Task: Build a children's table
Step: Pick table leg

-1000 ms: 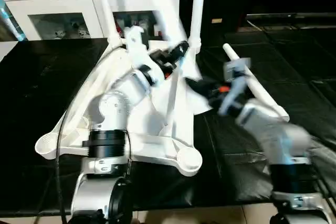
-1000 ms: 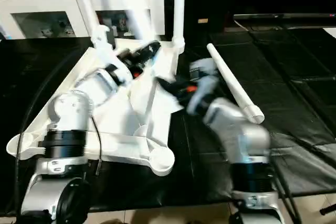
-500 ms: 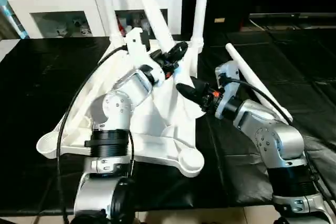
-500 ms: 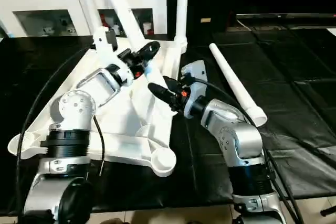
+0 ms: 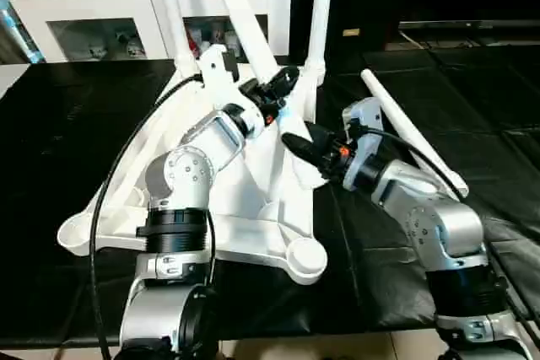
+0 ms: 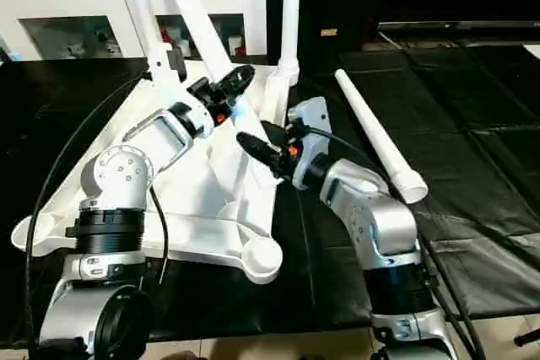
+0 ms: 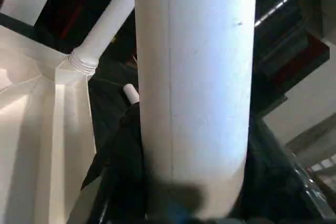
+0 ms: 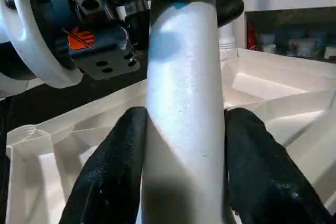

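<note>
- Grips one slanted leg [image 5: 243, 14] with both sets of jaws above the far right part of the upturned tabletop [image 5: 253, 176]: left jaws clamped on it higher up, right jaws clamped on it just below.
- Finds the tabletop lying ribbed side up on the black desk [image 5: 51, 141], in front of the white cabinet [image 5: 101, 6].
- Judging the step: carrying the held leg to an open corner socket, most likely the near right socket [image 5: 307, 260] of the tabletop.
- To do it well:
  - swing the thick end down over the socket before lowering;
  - stand the leg square to the tabletop, matching the two already planted;
  - press straight down, or twist if threaded, with one grip low for aim and one high for push;
  - avoid knocking the far right leg, which stands just beside the grippers;
  - hold the tabletop from sliding on the desk.
- Counting legs, four:
  - two upright in the far sockets, the far left leg [image 5: 168, 6] and the far right leg [image 5: 318, 6];
  - one held;
  - one loose leg [image 5: 413, 142] lying on the desk to the right of the tabletop.
- Counting sockets still open, two: the near right one and the near left socket [image 5: 74, 233].
- Counting tabletops, one.
</note>
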